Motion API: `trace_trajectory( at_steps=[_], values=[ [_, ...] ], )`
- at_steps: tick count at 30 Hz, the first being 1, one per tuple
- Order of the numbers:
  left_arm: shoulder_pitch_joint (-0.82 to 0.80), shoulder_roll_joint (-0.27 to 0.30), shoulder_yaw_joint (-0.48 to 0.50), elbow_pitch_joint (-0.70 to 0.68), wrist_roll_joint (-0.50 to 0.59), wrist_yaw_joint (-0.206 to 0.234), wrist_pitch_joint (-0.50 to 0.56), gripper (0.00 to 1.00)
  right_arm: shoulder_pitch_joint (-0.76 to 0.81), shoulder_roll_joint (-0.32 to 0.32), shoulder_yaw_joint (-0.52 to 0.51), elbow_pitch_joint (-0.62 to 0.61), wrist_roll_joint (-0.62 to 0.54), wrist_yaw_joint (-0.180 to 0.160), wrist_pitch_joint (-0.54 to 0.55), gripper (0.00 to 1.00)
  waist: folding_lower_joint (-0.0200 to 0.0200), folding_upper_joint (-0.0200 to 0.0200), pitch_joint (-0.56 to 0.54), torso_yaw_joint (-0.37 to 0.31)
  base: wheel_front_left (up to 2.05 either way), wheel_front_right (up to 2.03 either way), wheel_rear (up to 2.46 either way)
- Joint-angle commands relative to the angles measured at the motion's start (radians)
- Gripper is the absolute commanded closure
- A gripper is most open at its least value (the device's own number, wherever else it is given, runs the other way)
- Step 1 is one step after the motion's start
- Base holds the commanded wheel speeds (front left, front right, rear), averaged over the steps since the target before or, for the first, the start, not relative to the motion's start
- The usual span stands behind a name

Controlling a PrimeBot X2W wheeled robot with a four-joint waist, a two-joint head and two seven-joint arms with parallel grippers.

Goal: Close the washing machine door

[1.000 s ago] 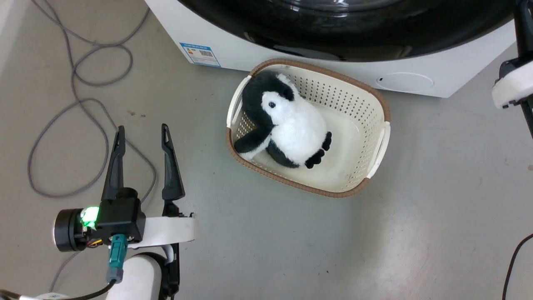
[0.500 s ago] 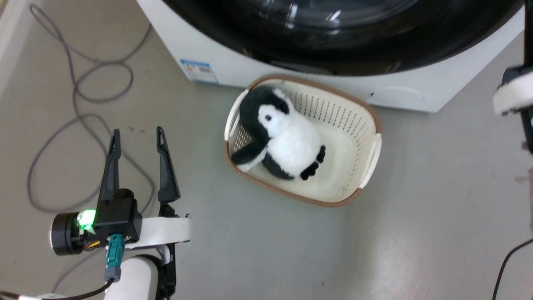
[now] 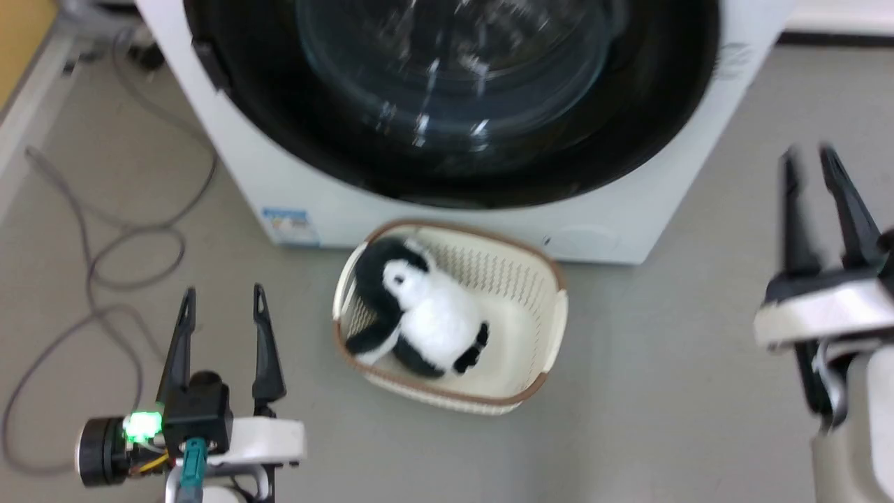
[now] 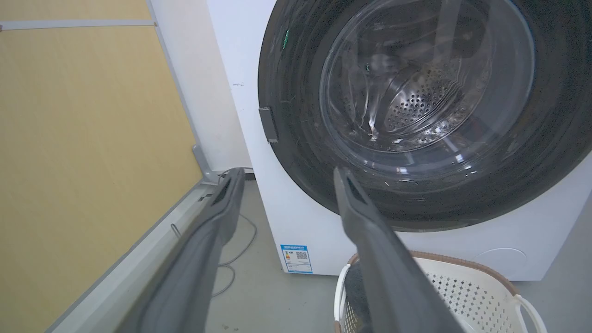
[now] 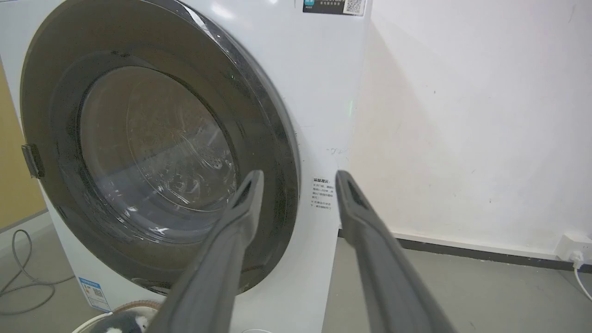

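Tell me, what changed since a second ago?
Mostly the head camera tipped up, so more of the big white washing machine shows. The right gripper has drawn back from the glossy black round door, fingers open. Left gripper, cream plastic basket and plush penguin stayed put; nothing was grabbed.

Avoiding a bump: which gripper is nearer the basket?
The left gripper: in the head view the basket sits just right of it, while the right gripper stands well off.
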Motion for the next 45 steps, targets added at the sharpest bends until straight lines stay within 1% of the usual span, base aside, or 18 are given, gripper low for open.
trace_trajectory(
  at_steps=[1,6,12,19,25,26,45],
  values=[
    [0.013,0.004,0.003,0.002,0.003,0.003,-0.004,0.0,0.012,0.005,0.004,-0.006,0.003,-0.001,-0.004,0.0,0.0,-0.0001,-0.048,-0.041,0.0,0.0,0.0],
    [0.061,0.013,0.005,0.015,-0.003,0.002,-0.004,0.0,0.116,0.026,0.022,-0.03,0.014,-0.001,-0.004,0.0,0.0,-0.0001,-0.111,-0.075,0.0,0.0,0.0],
    [0.113,0.014,-0.001,0.034,-0.008,-0.003,-0.004,0.0,0.245,0.053,0.036,-0.076,0.024,-0.001,-0.004,0.0,0.0,-0.0001,-0.178,-0.092,0.0,0.0,0.0],
    [0.137,0.011,-0.008,0.048,-0.018,-0.018,-0.004,0.0,0.372,0.061,0.059,-0.112,0.039,-0.001,-0.004,0.0,0.0,-0.0001,-0.207,-0.093,0.0,0.0,0.0],
    [0.15,0.006,-0.001,0.043,-0.031,-0.032,-0.004,0.0,0.414,0.062,0.075,-0.133,0.077,-0.001,-0.004,0.0,0.0,-0.0001,-0.211,-0.104,0.0,0.0,0.0],
    [0.14,0.005,-0.004,0.045,-0.027,-0.031,0.001,1.0,0.406,0.056,0.074,-0.127,0.073,0.0,0.0,1.0,0.0,-0.0001,-0.212,-0.103,0.0,0.0,0.0],
    [0.132,-0.008,0.009,0.038,-0.022,-0.062,0.036,1.0,0.407,0.057,0.083,-0.137,0.062,0.0,0.035,1.0,0.0,-0.0001,-0.21,-0.096,0.0,0.0,0.0]
  ],
)
